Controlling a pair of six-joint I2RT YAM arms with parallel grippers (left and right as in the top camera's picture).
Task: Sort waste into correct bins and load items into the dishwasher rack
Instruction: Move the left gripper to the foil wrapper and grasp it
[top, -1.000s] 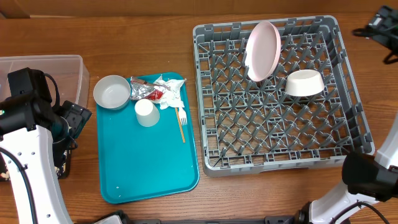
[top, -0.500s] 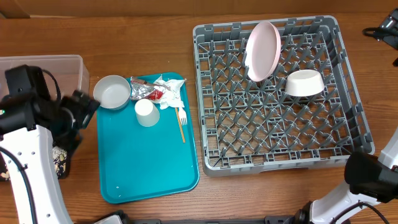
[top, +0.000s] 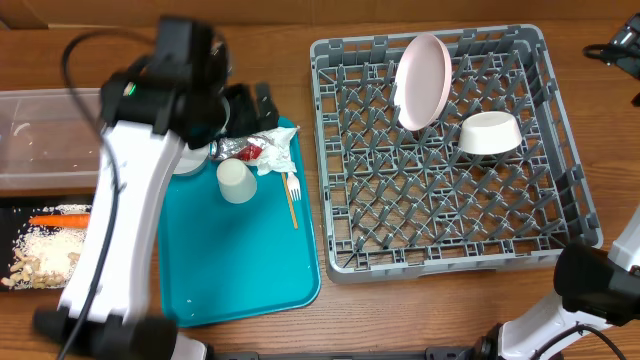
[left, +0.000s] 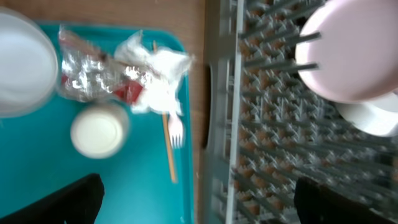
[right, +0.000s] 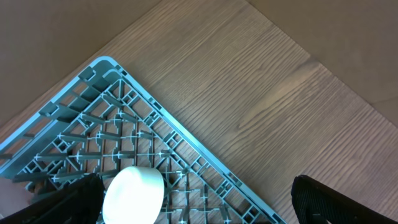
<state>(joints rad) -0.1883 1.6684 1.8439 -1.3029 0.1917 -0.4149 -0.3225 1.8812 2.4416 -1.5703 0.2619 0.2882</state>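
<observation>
My left gripper (top: 256, 106) is open and empty above the back of the teal tray (top: 240, 262). My left arm hides most of one white bowl, which shows in the left wrist view (left: 22, 62). On the tray lie a foil wrapper (top: 238, 149), a crumpled napkin (top: 276, 146), a white cup (top: 235, 181) and a fork (top: 292, 197). The grey rack (top: 450, 215) holds the pinkish plate (top: 422, 80) and a white bowl (top: 488, 133). My right gripper (top: 614, 42) is open and empty beyond the rack's far right corner. The right wrist view shows that bowl (right: 134, 193).
An empty clear tub (top: 50, 135) stands at the left edge. In front of it a black tray (top: 20, 205) holds a carrot (top: 60, 218) and pale scraps (top: 45, 248). Bare wood lies between the teal tray and the rack.
My left arm has swung from the left edge up and right, over the back of the teal tray. It now covers the bowl, and the black tray with scraps has come into view.
</observation>
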